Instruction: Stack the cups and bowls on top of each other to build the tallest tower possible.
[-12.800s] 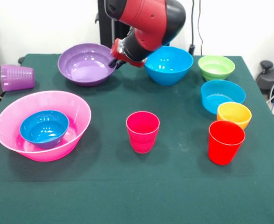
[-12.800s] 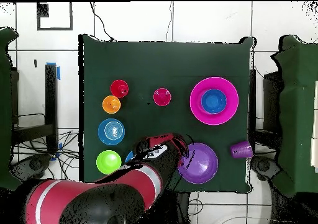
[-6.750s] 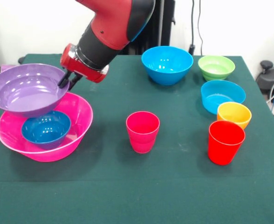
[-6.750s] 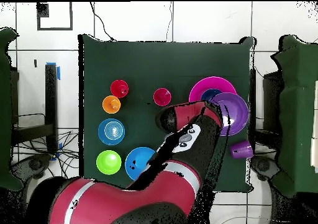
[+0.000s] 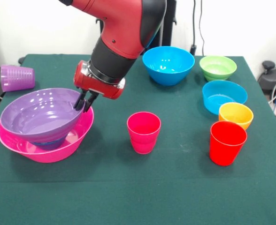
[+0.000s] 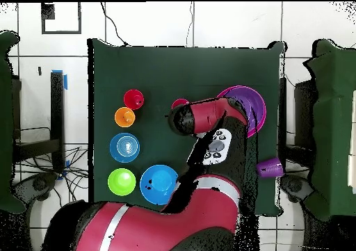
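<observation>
The large purple bowl [image 5: 39,115] sits tilted inside the huge pink bowl [image 5: 70,143], with a strip of dark blue [image 5: 48,141] showing beneath it. My gripper [image 5: 85,103] is shut on the purple bowl's right rim, one finger inside and one outside. The magenta-pink cup [image 5: 143,132] stands upright at the table's middle. The red cup [image 5: 227,143] stands at the right front. The purple cup [image 5: 17,78] lies on its side at the far left. In the overhead view the arm covers much of the nested bowls [image 6: 252,103].
Along the right side stand the small orange cup [image 5: 235,115], the cyan bowl [image 5: 224,95] and the green bowl [image 5: 218,67]. The large blue bowl [image 5: 168,64] stands at the back middle. The table's front edge is well in front of the cups.
</observation>
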You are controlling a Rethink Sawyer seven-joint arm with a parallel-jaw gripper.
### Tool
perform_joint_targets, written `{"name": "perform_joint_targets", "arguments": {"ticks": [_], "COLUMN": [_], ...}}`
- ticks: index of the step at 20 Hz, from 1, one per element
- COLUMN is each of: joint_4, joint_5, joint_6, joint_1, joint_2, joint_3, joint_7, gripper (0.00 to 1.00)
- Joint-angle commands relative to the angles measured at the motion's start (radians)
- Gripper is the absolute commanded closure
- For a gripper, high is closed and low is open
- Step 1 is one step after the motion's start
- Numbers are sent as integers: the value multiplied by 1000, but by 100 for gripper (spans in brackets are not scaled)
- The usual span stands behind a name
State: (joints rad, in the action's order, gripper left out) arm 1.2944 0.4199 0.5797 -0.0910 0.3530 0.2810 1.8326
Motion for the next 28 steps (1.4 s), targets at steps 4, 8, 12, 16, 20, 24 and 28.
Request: {"name": "perform_joint_targets", "arguments": {"ticks": [4,8,12,16,20,24,28], "joint_4": [-23,-26,-36,-38,-47,-70,-77], "joint_5": [72,75,81,85,103,146,165], "joint_6": [30,36,44,54,61,55,60], "joint_1": [-13,-13,-12,-8,1,7,8], "joint_2": [-31,-33,-36,-38,-43,-43,-47], "joint_3": [-130,-129,-126,-117,-107,-115,-120], "joint_7": [-140,-144,-153,-140,-143,-188,-190], "gripper": [100,100,100,100,0,0,0]}}
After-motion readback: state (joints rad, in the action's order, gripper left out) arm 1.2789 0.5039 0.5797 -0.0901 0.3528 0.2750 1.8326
